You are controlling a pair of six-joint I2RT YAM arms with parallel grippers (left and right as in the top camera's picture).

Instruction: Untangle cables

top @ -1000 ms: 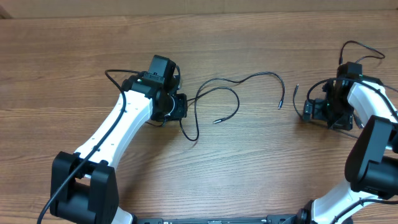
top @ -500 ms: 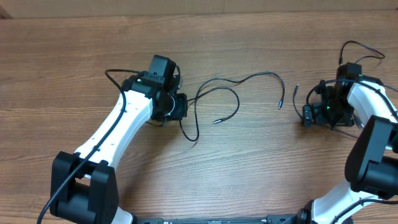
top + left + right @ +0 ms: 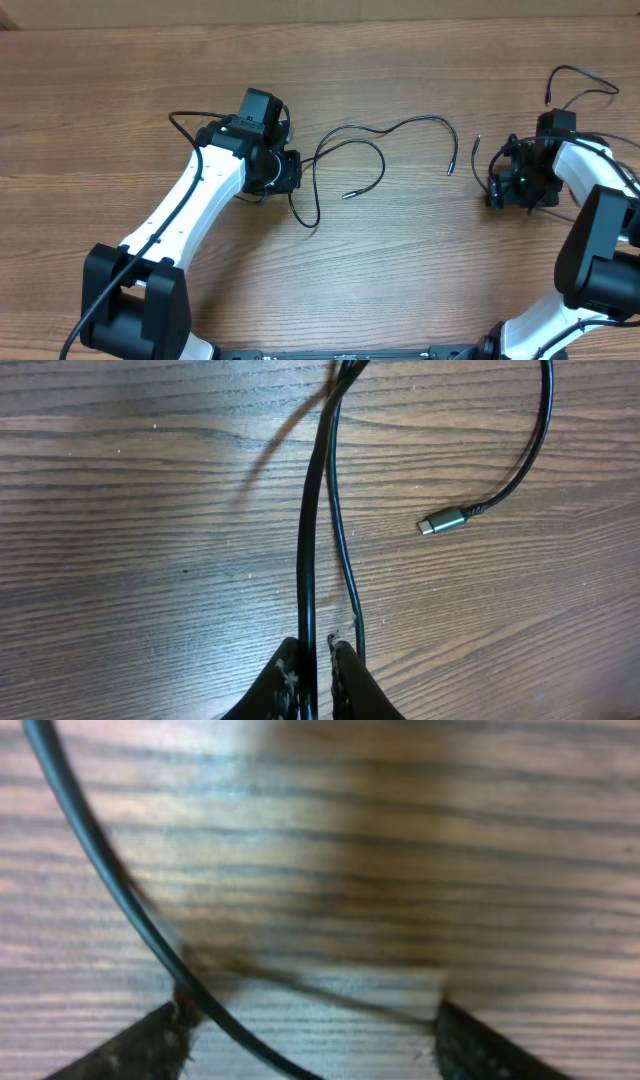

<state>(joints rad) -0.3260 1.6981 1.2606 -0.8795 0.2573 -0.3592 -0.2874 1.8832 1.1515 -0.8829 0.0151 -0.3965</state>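
Observation:
Two thin black cables (image 3: 372,133) lie looped at mid-table. One ends in a plug (image 3: 347,195), the other in a plug (image 3: 450,170). My left gripper (image 3: 288,172) is shut on one cable (image 3: 310,560) raised over the wood. A thinner cable (image 3: 343,550) runs just right of the jaws, and a silver-tipped plug (image 3: 440,521) lies beyond. My right gripper (image 3: 497,185) is open, down at the table. Another cable (image 3: 475,150) passes its left finger. In the right wrist view the cable (image 3: 110,885) crosses by the left fingertip of the open jaws (image 3: 310,1045).
Brown wooden tabletop (image 3: 400,270). A black wire (image 3: 580,72) loops off the right arm at the far right. The left arm's own wire (image 3: 185,120) arcs beside its wrist.
My right wrist has shifted slightly left and turned a little over the cable near it. The left arm and the looped cables have not moved.

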